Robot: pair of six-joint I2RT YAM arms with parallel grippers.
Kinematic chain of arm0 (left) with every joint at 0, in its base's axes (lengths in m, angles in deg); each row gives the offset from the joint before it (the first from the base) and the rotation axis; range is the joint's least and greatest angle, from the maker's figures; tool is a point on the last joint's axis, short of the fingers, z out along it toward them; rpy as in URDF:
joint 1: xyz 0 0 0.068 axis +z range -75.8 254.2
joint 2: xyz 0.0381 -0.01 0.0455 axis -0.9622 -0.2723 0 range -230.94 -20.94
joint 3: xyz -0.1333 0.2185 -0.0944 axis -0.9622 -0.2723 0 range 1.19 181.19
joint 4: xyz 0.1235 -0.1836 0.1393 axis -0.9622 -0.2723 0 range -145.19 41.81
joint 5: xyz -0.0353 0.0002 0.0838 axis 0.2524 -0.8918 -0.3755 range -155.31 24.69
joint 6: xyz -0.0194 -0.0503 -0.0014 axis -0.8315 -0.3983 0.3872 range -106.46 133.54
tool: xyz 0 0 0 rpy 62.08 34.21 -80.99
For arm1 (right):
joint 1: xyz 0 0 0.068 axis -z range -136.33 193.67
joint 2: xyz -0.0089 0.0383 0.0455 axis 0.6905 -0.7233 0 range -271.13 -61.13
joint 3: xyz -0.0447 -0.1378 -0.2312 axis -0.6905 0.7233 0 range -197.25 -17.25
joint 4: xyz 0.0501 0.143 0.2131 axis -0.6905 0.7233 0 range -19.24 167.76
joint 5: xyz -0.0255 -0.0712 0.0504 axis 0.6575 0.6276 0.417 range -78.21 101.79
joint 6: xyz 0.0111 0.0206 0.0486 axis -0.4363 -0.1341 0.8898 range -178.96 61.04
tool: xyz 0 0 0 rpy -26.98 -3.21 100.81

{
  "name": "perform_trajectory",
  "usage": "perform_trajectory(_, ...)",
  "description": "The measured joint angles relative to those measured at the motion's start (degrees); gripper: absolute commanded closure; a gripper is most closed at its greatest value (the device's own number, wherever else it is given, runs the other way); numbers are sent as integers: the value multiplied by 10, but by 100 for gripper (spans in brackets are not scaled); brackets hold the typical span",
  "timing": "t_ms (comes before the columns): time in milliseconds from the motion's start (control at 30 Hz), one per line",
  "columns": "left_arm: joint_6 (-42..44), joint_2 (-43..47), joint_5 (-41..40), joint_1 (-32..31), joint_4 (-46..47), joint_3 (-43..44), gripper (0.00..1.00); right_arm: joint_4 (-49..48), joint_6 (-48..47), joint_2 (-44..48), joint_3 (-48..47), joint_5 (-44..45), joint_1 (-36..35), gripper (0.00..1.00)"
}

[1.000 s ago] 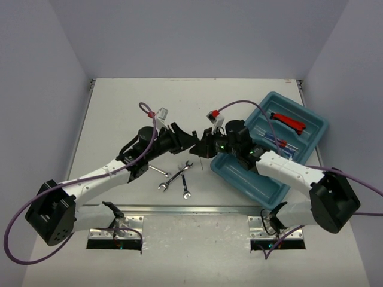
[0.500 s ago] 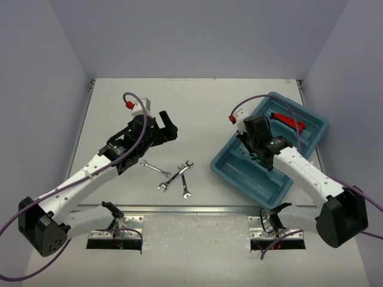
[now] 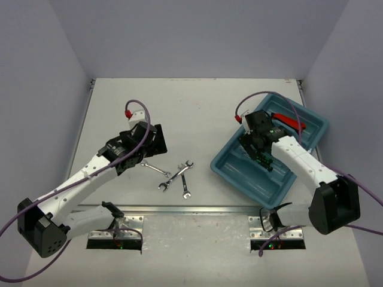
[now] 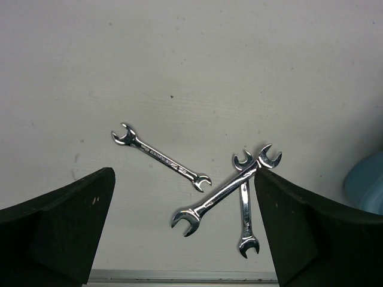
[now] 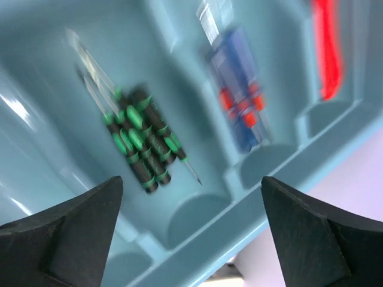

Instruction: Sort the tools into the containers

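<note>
Three small silver wrenches lie on the white table: one alone (image 4: 160, 157) (image 3: 155, 169), and two crossed, a long one (image 4: 226, 190) (image 3: 175, 176) over a shorter one (image 4: 245, 215) (image 3: 185, 185). My left gripper (image 4: 184, 173) (image 3: 153, 139) hangs open above them, holding nothing. The teal tray (image 3: 245, 179) sits at the right. My right gripper (image 5: 191, 179) (image 3: 256, 143) is open over it, with nothing between its fingers. Below it lie several black-and-green screwdrivers (image 5: 137, 146) in one compartment, blue-handled screwdrivers (image 5: 239, 95) in the adjacent one, and a red-handled tool (image 5: 326, 48) (image 3: 288, 121) beyond.
The tray's near rim (image 5: 239, 239) runs under the right fingers, and its corner (image 4: 366, 190) shows at the right edge of the left wrist view. The table's metal front edge (image 4: 179, 276) lies just below the wrenches. Grey walls enclose the table.
</note>
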Motion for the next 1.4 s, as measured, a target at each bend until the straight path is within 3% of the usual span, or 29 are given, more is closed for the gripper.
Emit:
perform_trajectory(200,-1,34,-21,0,-17,10,0,20,98,42,-97,26,-99,1)
perform_trajectory(333,20,28,33,0,17,-22,0,-22,165,102,-80,-49,-158,1)
perform_trajectory(433,46,-31,98,-8,34,-34,0,-68,199,162,-7,-119,-156,1)
perform_trajectory(600,77,-155,128,-70,44,-34,2,-88,222,188,59,-174,-152,1)
perform_trajectory(633,81,-172,134,-79,44,-34,4,-91,223,193,69,-181,-152,1)
perform_trajectory(733,94,-202,153,-87,47,-30,22,-97,223,215,96,-196,-152,1)
perform_trajectory(1067,121,-337,199,-87,108,17,29,-121,220,255,135,-219,-152,1)
perform_trajectory(1233,136,-362,213,-87,119,13,31,-132,218,274,140,-233,-152,1)
perform_trajectory(1400,148,-365,217,-87,128,13,40,-139,218,281,152,-242,-152,1)
